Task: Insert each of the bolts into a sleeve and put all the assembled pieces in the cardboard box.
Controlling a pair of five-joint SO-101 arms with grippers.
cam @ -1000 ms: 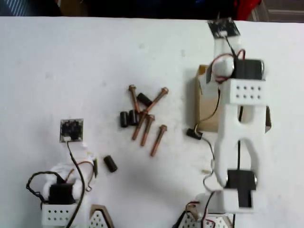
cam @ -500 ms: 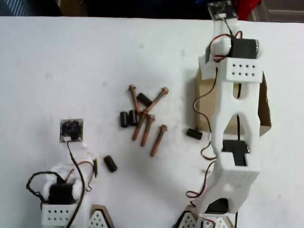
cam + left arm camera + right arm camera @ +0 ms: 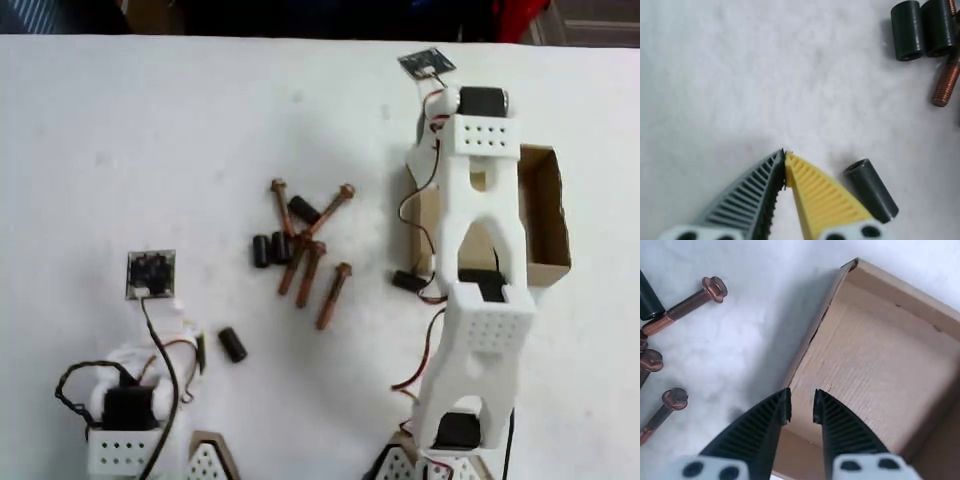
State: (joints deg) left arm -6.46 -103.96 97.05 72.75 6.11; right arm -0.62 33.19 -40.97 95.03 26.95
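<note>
several copper bolts [image 3: 334, 295] are lying in a loose heap in the middle of the white table [image 3: 150, 120], crossing one another, and three black sleeves [image 3: 262, 250] are sitting in among them, none of them threaded onto a bolt. a lone sleeve [image 3: 871, 190] is lying apart from the heap, just beside the yellow finger of the left gripper [image 3: 785, 156]; whether the two are touching, i cannot tell. that gripper is pointing down at bare table with its toothed fingertips pressed together and nothing caught between them. the left arm [image 3: 125, 410] is sitting folded at the near edge.

over on the other side, the right arm [image 3: 478, 250] is stretching out above the cardboard box [image 3: 880, 355]. the right gripper [image 3: 801, 407] is hanging over the box's wall on the side facing the bolts, its black fingers parted by a narrow gap and carrying nothing. the box floor in the wrist view is showing plain cardboard. one more sleeve [image 3: 408, 281] is lying on the table just outside that wall.
</note>
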